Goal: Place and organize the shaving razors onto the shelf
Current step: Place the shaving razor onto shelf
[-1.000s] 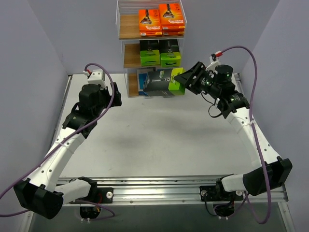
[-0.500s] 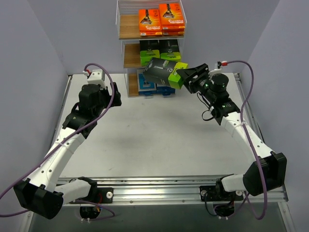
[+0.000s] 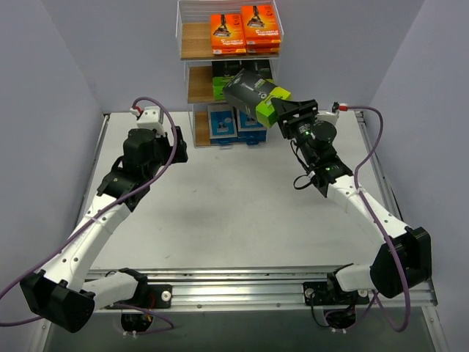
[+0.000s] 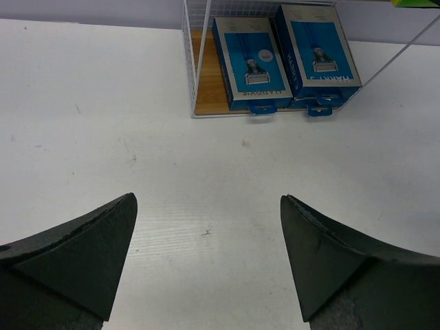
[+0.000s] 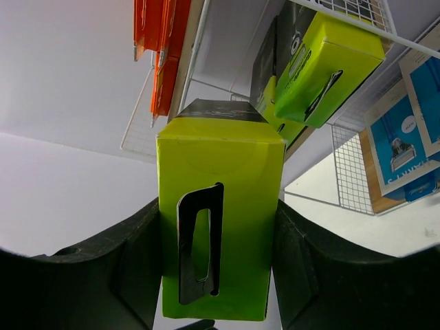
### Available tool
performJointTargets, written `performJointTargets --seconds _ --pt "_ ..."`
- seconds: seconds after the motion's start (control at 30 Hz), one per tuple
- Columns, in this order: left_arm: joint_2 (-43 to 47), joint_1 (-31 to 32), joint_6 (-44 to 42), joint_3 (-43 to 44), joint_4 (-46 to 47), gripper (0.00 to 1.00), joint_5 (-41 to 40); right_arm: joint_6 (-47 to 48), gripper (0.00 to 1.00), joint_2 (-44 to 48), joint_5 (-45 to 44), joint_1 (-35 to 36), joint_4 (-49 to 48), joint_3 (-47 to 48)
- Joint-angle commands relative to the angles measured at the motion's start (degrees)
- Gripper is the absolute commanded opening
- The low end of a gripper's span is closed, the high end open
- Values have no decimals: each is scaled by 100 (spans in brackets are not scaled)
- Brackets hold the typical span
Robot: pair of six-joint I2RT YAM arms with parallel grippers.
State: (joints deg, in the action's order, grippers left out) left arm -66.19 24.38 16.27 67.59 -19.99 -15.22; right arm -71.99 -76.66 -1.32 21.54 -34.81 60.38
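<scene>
The shelf (image 3: pixel 192 44) stands at the back of the table. Orange razor packs (image 3: pixel 244 31) lie on its top tier, black-and-lime packs (image 3: pixel 223 79) on the middle tier, and blue-and-white packs (image 3: pixel 236 125) on the bottom tier. My right gripper (image 3: pixel 287 114) is shut on a black pack with a lime-green top (image 3: pixel 256 95), held tilted in the air in front of the middle tier. In the right wrist view the fingers (image 5: pixel 141 261) press both sides of its lime end (image 5: pixel 227 158). My left gripper (image 4: pixel 208 203) hangs open over bare table, short of the blue packs (image 4: pixel 251 58).
Purple walls close in the table on the left, right and back. White wire rails (image 5: pixel 357 10) fence the shelf's tiers. The right arm's purple cable (image 3: pixel 381 191) loops beside the arm. A metal rail (image 3: pixel 242 282) runs along the near edge.
My right gripper has shifted and turned the black-and-lime pack at about the same height. The left arm has barely moved.
</scene>
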Motion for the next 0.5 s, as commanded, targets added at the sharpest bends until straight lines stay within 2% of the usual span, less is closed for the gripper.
performJointTargets --seconds 0.0,0.17,0.47 --pt "89 58 -72 87 118 94 -174 -237 0 38 -553 43 -1195 228" --pt "89 128 -98 96 100 94 -148 -281 0 -173 -720 96 -1862 71" --pt "124 383 -247 131 56 94 -358 -246 0 -551 -1651 438 -2302 -9"
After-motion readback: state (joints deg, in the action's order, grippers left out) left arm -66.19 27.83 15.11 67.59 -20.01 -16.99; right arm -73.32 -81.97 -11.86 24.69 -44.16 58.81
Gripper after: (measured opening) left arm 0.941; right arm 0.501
